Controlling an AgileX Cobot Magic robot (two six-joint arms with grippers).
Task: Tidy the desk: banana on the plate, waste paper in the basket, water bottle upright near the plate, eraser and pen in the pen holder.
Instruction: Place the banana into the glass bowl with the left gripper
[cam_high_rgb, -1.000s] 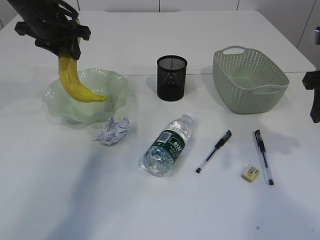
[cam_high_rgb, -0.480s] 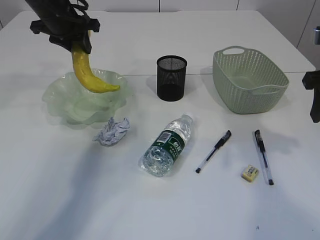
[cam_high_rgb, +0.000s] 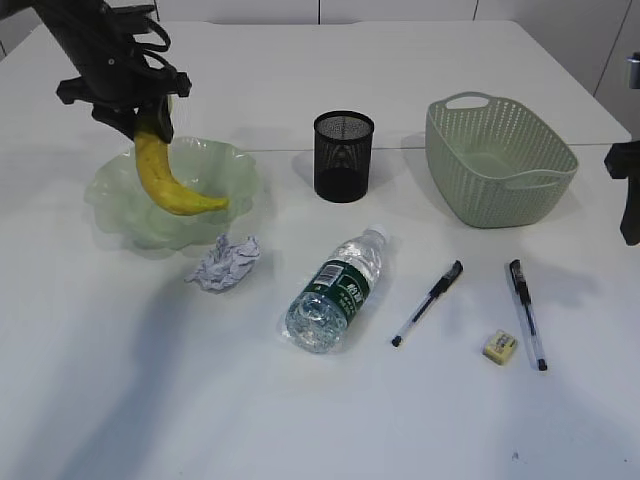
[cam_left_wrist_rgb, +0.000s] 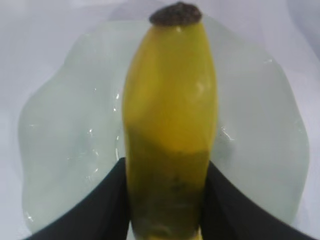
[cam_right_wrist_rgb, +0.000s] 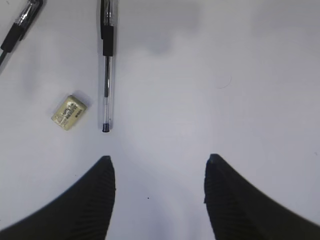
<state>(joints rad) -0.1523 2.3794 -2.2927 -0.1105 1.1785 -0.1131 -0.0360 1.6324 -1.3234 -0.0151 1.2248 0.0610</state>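
Table, white: carries everything listed.

Basket, far right: nothing visible inside.

Plate, pale green, wavy rim, far left: directly under the left gripper.

Left gripper: clamped on the banana's stem end. The banana hangs nearly upright, its long axis pointing down from the jaws, its tip just above or touching the plate's middle; which, I cannot tell.

Right gripper: jaws apart, holding nothing, at the right edge.

Water bottle, centre: lying down.

Pen holder: behind the bottle.

Two pens, waste paper, eraser: loose.
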